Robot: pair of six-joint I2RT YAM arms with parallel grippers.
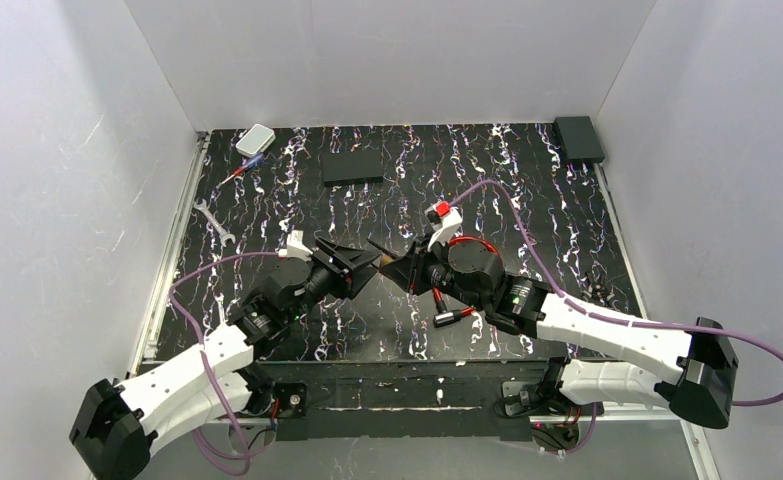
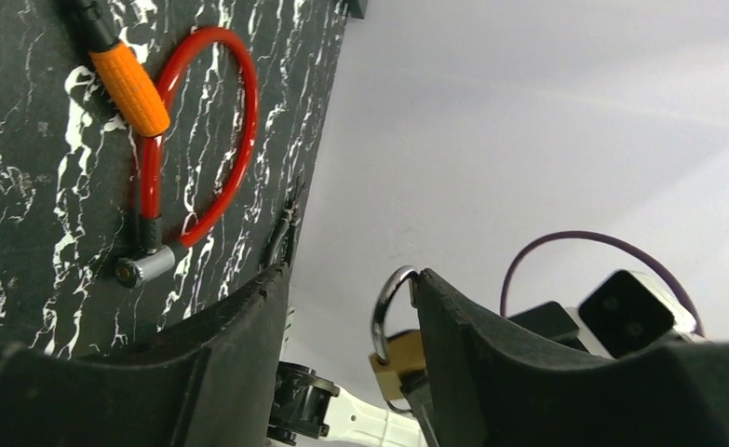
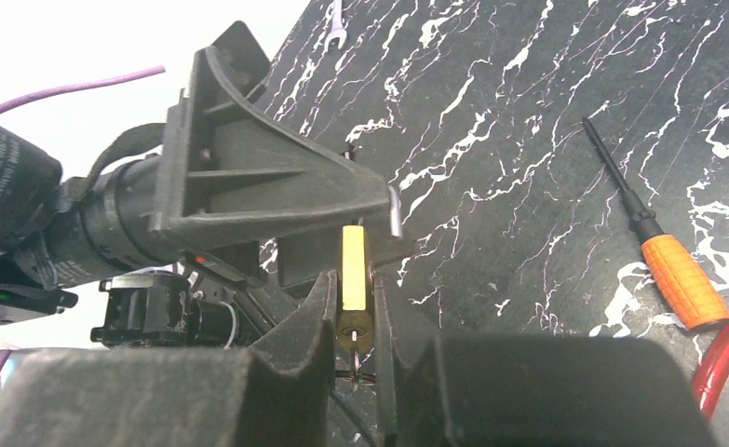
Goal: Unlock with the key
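1. Two grippers meet at the brass padlock (image 3: 353, 251), raised above the table (image 1: 527, 200).
2. Right gripper (image 3: 353, 291) pinches the padlock's body between its fingers.
3. Left gripper (image 2: 351, 275) has its fingers spread either side of the padlock's shackle (image 2: 379, 307), with one finger touching it.
4. The key (image 3: 668, 261) is at the bottom of the padlock, held up with it.

Nothing legible here: only faint print on the black motor housing (image 3: 6, 182), far too blurred to read.
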